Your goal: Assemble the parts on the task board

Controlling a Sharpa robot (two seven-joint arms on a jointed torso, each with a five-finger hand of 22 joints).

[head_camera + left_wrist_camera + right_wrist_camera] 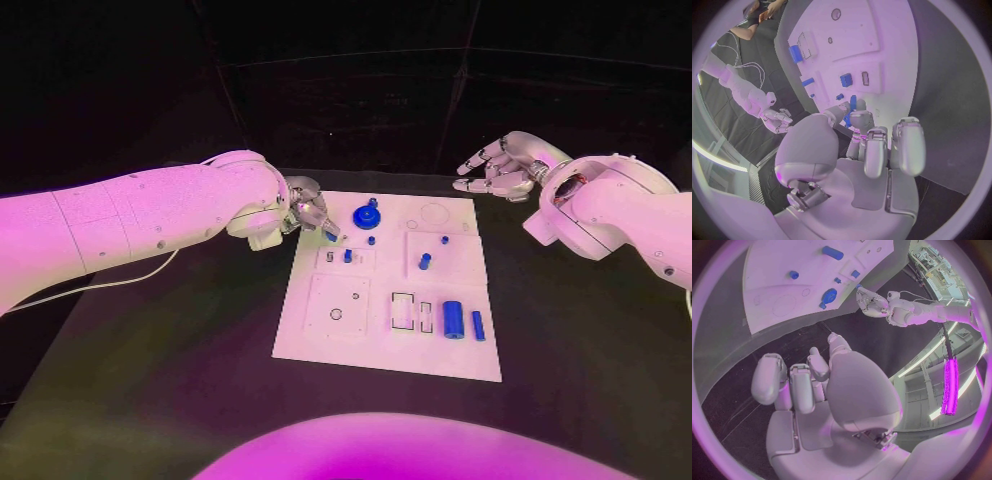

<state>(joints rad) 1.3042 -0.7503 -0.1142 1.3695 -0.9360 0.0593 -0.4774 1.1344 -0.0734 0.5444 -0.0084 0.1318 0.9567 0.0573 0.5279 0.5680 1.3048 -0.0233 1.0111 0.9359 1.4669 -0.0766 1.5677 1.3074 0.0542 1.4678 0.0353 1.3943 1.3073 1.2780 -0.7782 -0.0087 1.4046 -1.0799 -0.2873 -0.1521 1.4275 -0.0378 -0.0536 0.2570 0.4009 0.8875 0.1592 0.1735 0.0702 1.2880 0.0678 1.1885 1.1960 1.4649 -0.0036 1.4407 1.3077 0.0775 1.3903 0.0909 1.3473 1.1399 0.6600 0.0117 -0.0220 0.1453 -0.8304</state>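
The white task board [329, 335] lies mid-table. My left hand [303, 214] hovers over its far left corner and pinches a slim blue peg [852, 104] between thumb and a finger, the peg's tip [332, 237] just above the board. On the board are a round blue knob [366, 216], two small pegs [371, 240] [444, 239], a short blue piece [424, 261], another [348, 256], a thick blue cylinder [453, 319] and a slim blue bar [477, 325]. My right hand [496, 166] hangs beyond the board's far right corner, fingers apart, holding nothing.
The black table [144, 380] surrounds the board. Outlined slots [402, 311] and a small ring mark [336, 314] sit on the board's near half. The right forearm [613, 210] hangs over the table right of the board.
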